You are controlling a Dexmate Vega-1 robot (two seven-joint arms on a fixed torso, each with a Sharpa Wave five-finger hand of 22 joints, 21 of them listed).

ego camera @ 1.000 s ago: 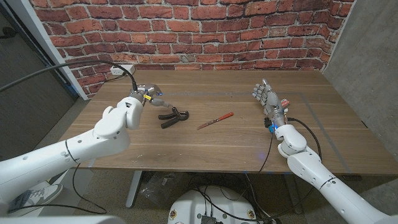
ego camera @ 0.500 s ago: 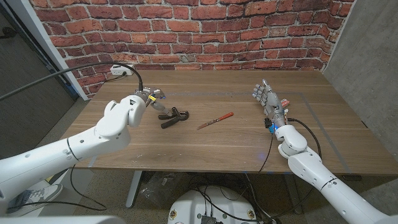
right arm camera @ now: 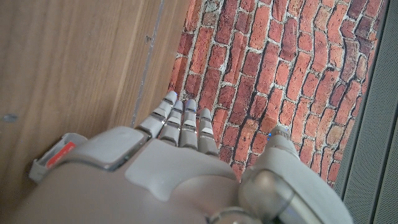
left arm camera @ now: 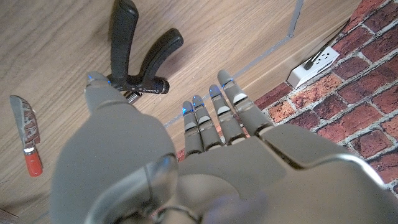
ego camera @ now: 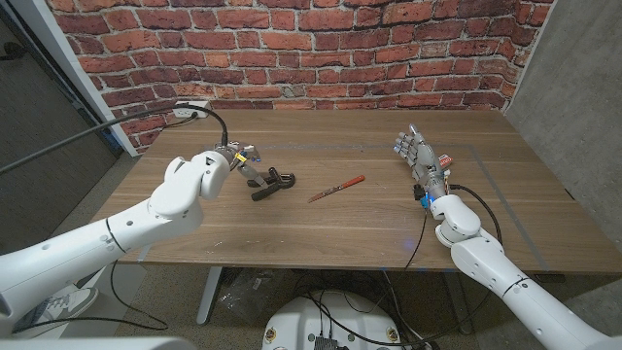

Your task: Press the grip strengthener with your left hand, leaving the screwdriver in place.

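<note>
- The grip strengthener [ego camera: 271, 182] lies on the wooden bench [ego camera: 350, 219] left of centre in the head view, its two black handles spread in a V; the left wrist view [left arm camera: 134, 53] shows the handles joined at a metal spring coil.
- No brand or writing can be read on it.
- The left hand [ego camera: 239, 158] is at the strengthener's coil end, just up and left of it in the head view. In the left wrist view the fingers [left arm camera: 214, 118] reach out straight and apart, holding nothing, with the thumb tip right by the coil; whether it touches cannot be told.
- The palm is hidden behind the back of the hand in the left wrist view.
- The screwdriver [ego camera: 337, 188], red-handled with a pale shaft, lies slantwise near the picture's centre in the head view, just right of the strengthener and apart from it. In the left wrist view [left arm camera: 26, 142] it sits at the left edge, blurred.
- The right hand [ego camera: 416, 154] stands upright over the bench at right of centre, fingers extended and empty; a small red-and-white tag at its side is too small to read.
- A white power socket [left arm camera: 313, 63] sits by the brick wall [ego camera: 292, 49].
</note>
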